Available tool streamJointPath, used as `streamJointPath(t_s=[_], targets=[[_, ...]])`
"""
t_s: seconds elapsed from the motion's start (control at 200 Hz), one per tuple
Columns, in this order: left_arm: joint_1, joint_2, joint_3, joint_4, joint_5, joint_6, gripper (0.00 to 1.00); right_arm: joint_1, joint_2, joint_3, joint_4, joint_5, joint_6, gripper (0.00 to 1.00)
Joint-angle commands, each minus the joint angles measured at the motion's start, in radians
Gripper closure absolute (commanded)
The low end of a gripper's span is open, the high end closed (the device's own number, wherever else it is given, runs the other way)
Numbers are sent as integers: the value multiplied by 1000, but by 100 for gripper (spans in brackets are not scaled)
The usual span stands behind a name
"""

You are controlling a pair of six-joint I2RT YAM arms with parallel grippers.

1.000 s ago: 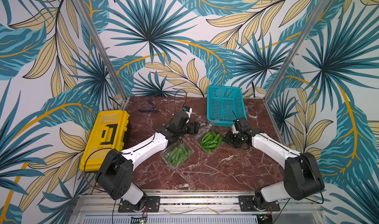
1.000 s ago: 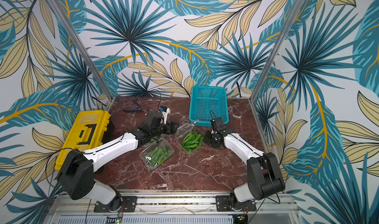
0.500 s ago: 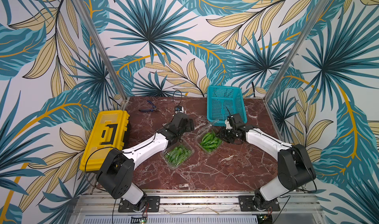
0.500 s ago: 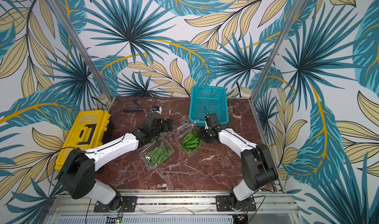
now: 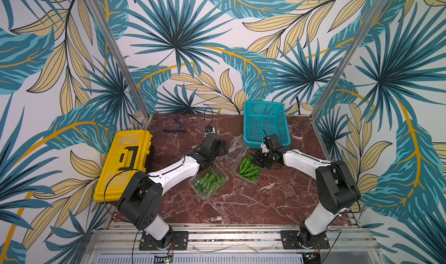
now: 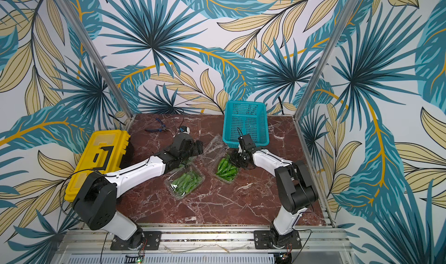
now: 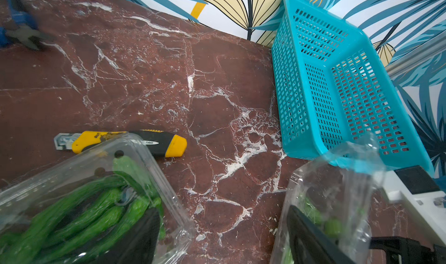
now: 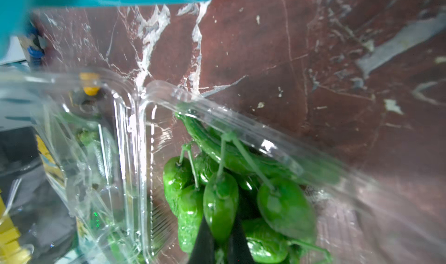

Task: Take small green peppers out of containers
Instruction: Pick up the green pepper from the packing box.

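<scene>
One yellow toolbox (image 5: 123,163) sits on the left side of the marble table (image 5: 241,202), and one teal basket (image 5: 264,103) stands at the back. Two clear clamshell containers lie between the arms, one closed (image 5: 208,182) and one open (image 5: 237,148). Each holds a heap of small green peppers (image 5: 248,169). The left gripper (image 5: 224,148) has its jaws spread wide near the raised lid. The right gripper (image 8: 220,243) pinches one pepper (image 8: 220,202) in the open container. There is also one pair of pliers (image 5: 175,129) and one utility knife (image 7: 144,142).

Right hand (image 6: 232,159) at peppers (image 6: 225,169) in container (image 6: 230,180)

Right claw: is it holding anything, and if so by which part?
Yes. The right claw is shut on one small green pepper, pinching its tip end, opposite the stem, in the open container.
</scene>
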State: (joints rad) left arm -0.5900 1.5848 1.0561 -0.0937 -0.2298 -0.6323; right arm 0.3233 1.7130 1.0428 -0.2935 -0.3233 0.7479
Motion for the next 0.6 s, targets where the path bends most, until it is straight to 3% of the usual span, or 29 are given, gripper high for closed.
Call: streamJointPath(t_s=[0.0, 0.355, 0.501, 0.591], targets=[[4, 21, 11, 7, 24, 32, 16, 2, -60, -21, 26, -2, -10, 100], [14, -104, -96, 5, -237, -127, 12, 2, -195, 83, -24, -62, -128, 100], [13, -160, -123, 6, -293, -88, 10, -7, -188, 213, -71, 36, -194, 100], [13, -177, -109, 5, -252, -15, 10, -31, -152, 303, -85, 120, -215, 100]])
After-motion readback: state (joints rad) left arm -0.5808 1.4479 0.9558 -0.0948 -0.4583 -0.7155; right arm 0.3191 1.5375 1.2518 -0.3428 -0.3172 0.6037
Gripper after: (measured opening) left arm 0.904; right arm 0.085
